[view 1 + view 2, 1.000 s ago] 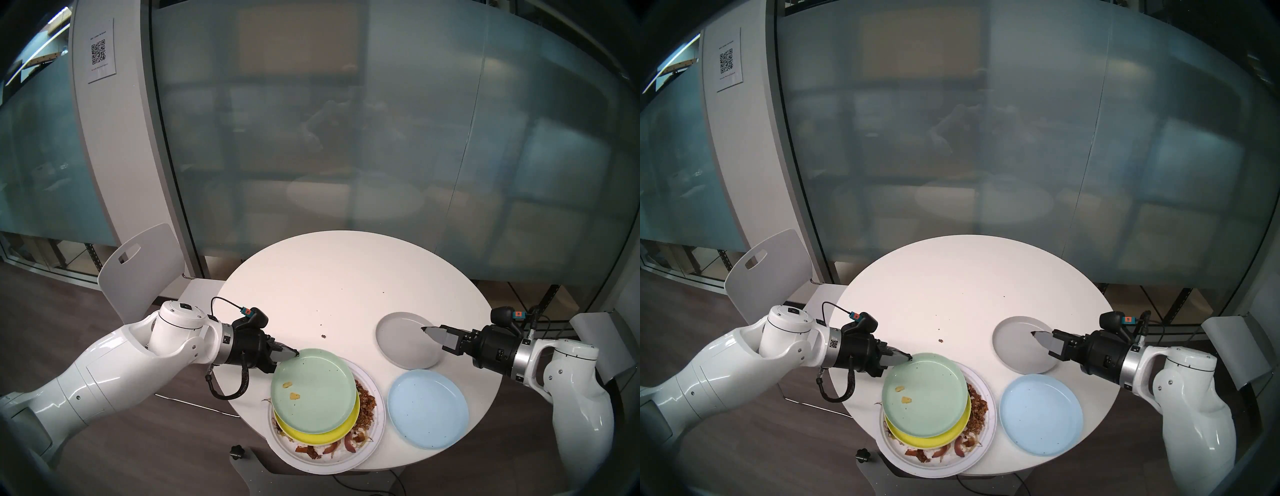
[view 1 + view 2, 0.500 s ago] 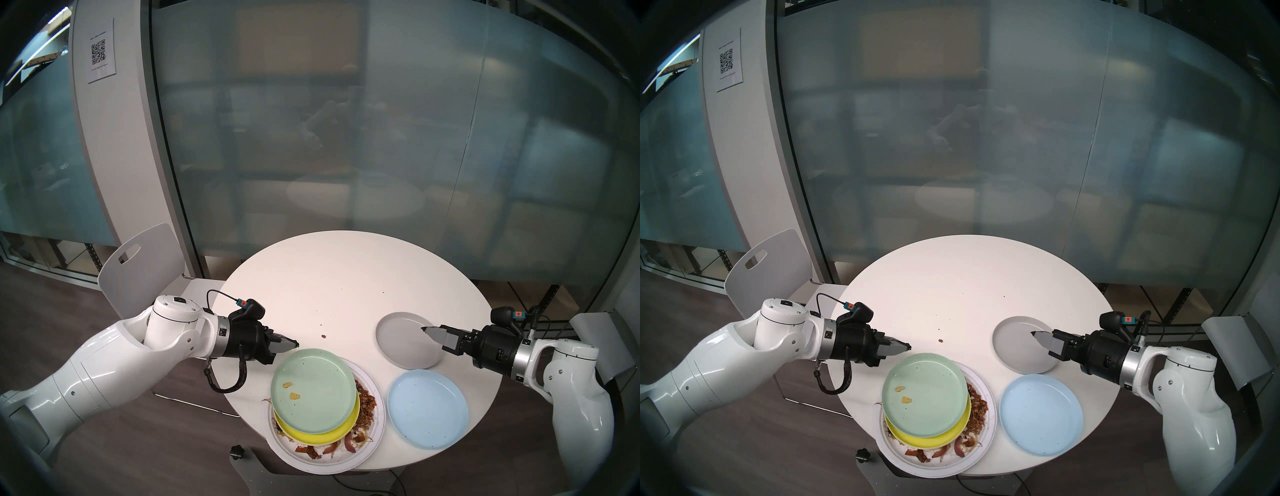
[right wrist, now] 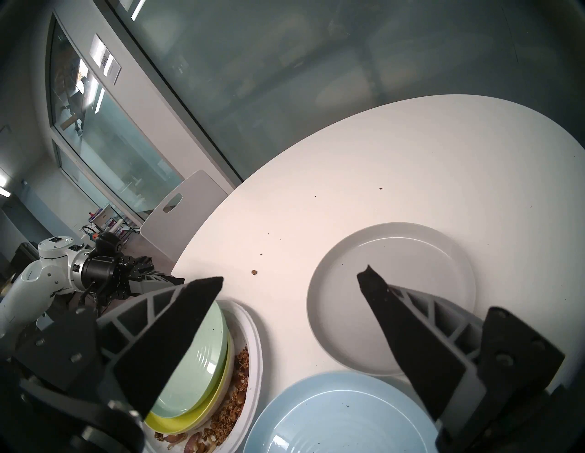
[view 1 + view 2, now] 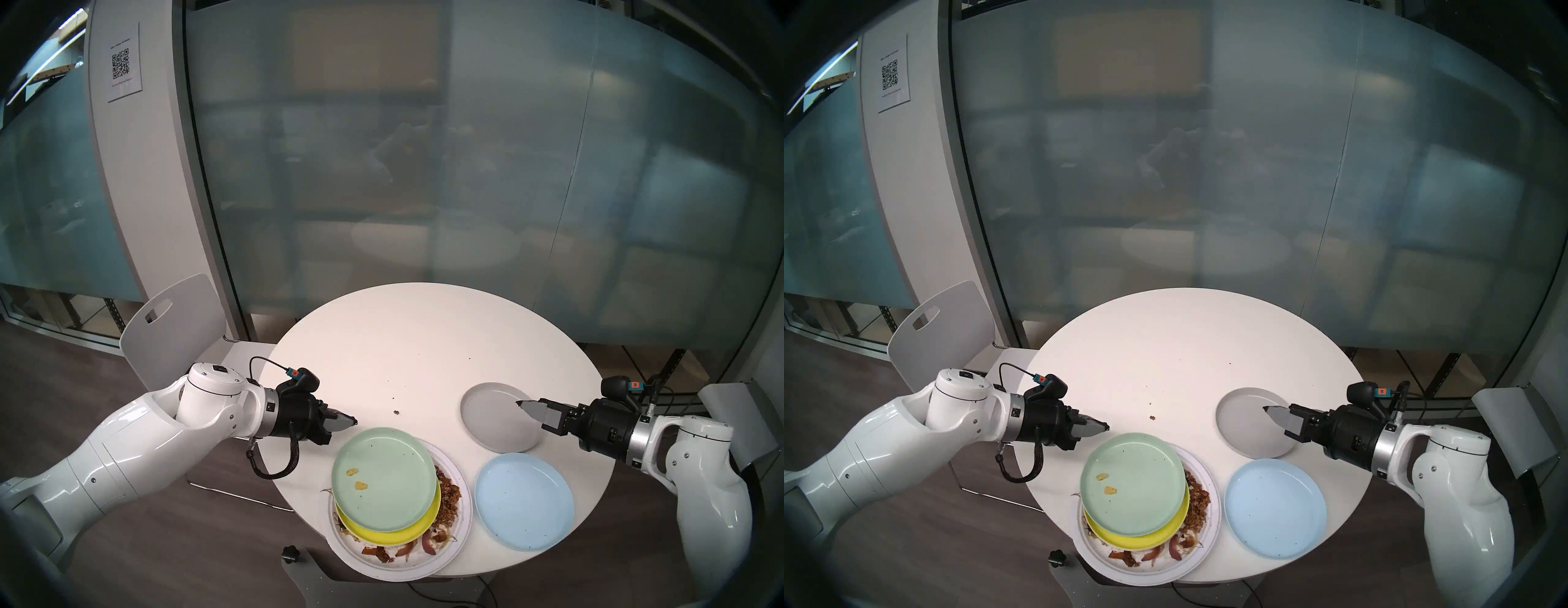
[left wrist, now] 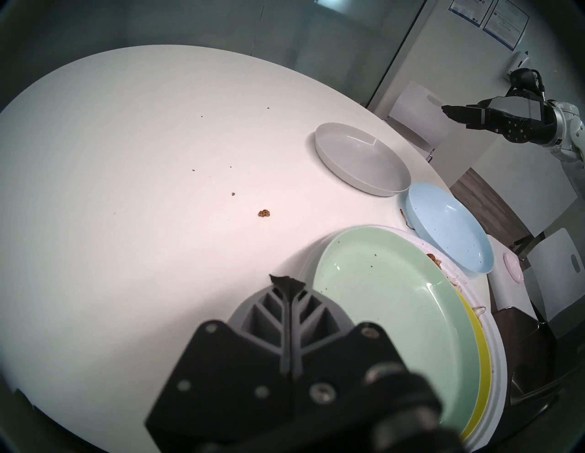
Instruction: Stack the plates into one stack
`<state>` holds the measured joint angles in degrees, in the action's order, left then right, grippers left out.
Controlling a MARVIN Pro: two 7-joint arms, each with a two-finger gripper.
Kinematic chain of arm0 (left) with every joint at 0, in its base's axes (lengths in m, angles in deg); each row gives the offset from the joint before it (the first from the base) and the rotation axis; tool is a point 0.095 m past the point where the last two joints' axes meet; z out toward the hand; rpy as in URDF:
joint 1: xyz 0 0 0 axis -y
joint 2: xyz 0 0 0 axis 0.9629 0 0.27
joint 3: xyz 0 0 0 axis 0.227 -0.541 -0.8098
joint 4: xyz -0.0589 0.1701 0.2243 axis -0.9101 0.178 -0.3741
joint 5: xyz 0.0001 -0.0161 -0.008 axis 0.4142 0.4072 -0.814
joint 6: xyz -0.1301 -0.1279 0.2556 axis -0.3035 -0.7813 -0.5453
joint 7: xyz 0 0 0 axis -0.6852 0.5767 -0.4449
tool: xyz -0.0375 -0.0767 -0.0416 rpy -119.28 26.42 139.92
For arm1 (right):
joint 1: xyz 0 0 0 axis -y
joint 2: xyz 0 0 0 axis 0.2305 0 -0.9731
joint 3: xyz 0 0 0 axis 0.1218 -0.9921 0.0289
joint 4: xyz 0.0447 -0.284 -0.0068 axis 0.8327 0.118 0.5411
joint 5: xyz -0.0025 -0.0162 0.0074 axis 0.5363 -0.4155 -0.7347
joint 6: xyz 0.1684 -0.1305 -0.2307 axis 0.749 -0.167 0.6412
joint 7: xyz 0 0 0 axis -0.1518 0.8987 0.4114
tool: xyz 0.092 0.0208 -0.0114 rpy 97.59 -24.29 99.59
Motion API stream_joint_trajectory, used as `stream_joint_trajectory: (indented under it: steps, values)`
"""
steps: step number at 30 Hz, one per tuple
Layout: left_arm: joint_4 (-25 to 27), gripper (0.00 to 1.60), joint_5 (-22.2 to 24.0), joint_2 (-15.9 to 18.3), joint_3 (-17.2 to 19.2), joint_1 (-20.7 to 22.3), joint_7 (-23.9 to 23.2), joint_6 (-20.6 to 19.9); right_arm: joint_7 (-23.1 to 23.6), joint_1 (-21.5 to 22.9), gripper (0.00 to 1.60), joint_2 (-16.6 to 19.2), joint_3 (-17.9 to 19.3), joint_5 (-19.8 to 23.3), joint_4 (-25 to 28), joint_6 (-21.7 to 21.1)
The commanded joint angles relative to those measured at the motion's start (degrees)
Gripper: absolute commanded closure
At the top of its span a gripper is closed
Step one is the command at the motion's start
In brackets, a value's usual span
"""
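A mint green plate lies on a yellow plate, both on the larger white paper plate strewn with food, at the table's near edge. The small white plate is not clearly visible. A grey plate and a light blue plate lie apart on the table at the right. My left gripper is shut and empty, just left of the green plate's far rim and clear of it; it also shows in the left wrist view. My right gripper is open and empty above the grey plate.
The round white table carries a food crumb and small specks. A white chair stands at the far left, another chair at the right. A glass wall runs behind. A black knob sits below the table's near edge.
My left gripper has drawn back to the left, off the mint green plate's rim. The plates and my right arm have not moved.
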<state>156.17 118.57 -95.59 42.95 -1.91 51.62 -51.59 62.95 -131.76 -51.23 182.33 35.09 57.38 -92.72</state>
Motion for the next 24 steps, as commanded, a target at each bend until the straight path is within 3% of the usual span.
stream_joint_trajectory:
  steps: [1,24]
  values:
    - [1.24,1.6,0.13,-0.31,0.36,0.45,-0.24,0.42,0.02,0.09,0.0,0.1,0.01,-0.02,0.84,-0.01]
    - [1.18,1.6,-0.59,-0.12,-0.4,-1.89,0.24,1.2,0.02,0.09,0.0,0.1,0.02,-0.02,0.85,-0.01]
